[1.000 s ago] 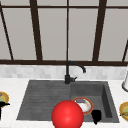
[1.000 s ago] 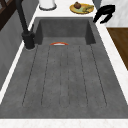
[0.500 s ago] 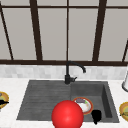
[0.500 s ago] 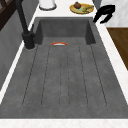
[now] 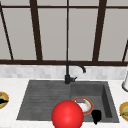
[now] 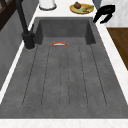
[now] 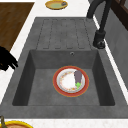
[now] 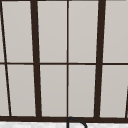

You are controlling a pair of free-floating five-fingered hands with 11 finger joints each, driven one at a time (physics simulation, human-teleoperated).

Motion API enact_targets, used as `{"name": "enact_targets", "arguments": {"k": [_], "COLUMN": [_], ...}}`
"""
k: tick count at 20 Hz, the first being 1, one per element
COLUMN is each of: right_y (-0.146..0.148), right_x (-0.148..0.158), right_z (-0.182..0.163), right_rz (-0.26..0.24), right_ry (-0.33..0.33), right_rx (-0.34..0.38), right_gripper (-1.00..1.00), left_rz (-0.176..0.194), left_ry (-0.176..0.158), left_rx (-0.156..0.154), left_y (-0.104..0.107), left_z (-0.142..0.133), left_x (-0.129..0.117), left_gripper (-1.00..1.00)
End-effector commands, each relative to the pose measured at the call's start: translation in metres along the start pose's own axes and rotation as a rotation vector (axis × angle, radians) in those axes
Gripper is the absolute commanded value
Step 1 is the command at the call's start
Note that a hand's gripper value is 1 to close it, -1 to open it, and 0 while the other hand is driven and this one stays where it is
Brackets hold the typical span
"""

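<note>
1. The window [image 8: 67, 62], with its dark bars, rises behind the sink. The upper view shows it along with the top of the tap's arch.
2. The grey sink [image 7: 65, 32] is set in the white worktop [image 7: 75, 123]. The right side view looks down into the basin. The left side view looks across the ribbed drainer, so of the basin it shows little more than the far wall.
3. The black tap [image 5: 67, 75] stands at the back edge, and its spout curves over the basin.
4. A red ball [image 5: 67, 114] shows low in the front view, before the sink's front edge.
5. The red-rimmed plate [image 7: 55, 81] lies flat on the basin floor. The right side view shows all of it, while the left side view shows just a sliver of its rim. It is round, so it has no long axis. The dark, long piece of food [image 7: 78, 76] on it lies lengthwise along the sink.
6. The right robot hand [image 6: 105, 12] hangs over the sink's front rim beside the basin, near the plate but clear of it. Its fingers are loose and spread, grasping nothing, and they point in towards the basin.
7. A yellow plate [image 6: 73, 8] with food sits on the worktop beyond that robot hand.
8. Only the left robot hand has moved slightly since half a second ago: the right robot hand and the plate are where they were.
</note>
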Motion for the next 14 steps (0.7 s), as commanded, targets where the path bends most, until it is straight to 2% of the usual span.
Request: {"name": "enact_targets", "arguments": {"k": [1, 2, 3, 5, 9, 12, 14], "right_y": [0.0, 0.0, 0.0, 0.0, 0.0, 0.0, 0.0], "right_x": [0.0, 0.0, 0.0, 0.0, 0.0, 0.0, 0.0], "right_z": [0.0, 0.0, 0.0, 0.0, 0.0, 0.0, 0.0], "right_rz": [0.0, 0.0, 0.0, 0.0, 0.0, 0.0, 0.0], "right_ry": [0.0, 0.0, 0.0, 0.0, 0.0, 0.0, 0.0], "right_rx": [0.0, 0.0, 0.0, 0.0, 0.0, 0.0, 0.0], "right_gripper": [0.0, 0.0, 0.0, 0.0, 0.0, 0.0, 0.0], "left_rz": [-0.011, 0.012, 0.01, -0.024, -0.027, -0.022, -0.011], "left_ry": [0.065, 0.094, 0.102, 0.095, 0.11, 0.107, 0.113], "left_rx": [0.038, 0.042, 0.056, 0.076, 0.057, 0.037, 0.036], "left_y": [0.013, 0.01, 0.01, 0.018, 0.03, 0.045, 0.052], "left_z": [0.0, 0.002, 0.002, -0.001, -0.005, -0.007, -0.008], "left_x": [-0.014, -0.011, -0.011, 0.001, 0.01, 0.016, 0.02], "left_gripper": [-1.0, -1.0, -1.0, -1.0, -1.0, -1.0, -1.0]}}
